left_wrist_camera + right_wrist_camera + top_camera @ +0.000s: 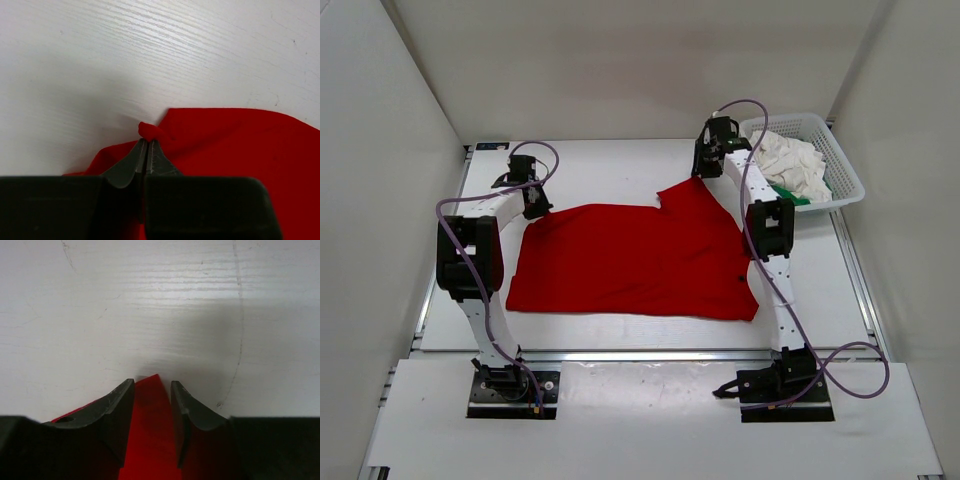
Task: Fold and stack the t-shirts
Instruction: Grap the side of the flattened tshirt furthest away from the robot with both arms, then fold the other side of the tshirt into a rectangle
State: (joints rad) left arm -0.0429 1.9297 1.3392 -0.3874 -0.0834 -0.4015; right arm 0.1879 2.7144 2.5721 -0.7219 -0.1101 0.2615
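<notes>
tabletop (620,165): carries the red t-shirt (630,260), spread nearly flat at centre. white mesh basket (850,185), far right: holds the crumpled white t-shirt (795,160), with the green t-shirt (790,197) showing at its near edge. the cloth is judged light, limp and non-fragile; take hold at corners or hems. left tool (146,145): clenched on a pinch of the red t-shirt's far-left edge. right tool (152,385): released, astride its far-right corner.

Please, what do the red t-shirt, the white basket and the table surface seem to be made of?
The red t-shirt: soft matte cloth, probably a cotton knit; it lies limp with wrinkles.
The basket: likely rigid white plastic, with moulded mesh walls.
The table: a hard, white, matte board; fine parallel grain lines suggest painted wood or laminate, unclear which.
</notes>
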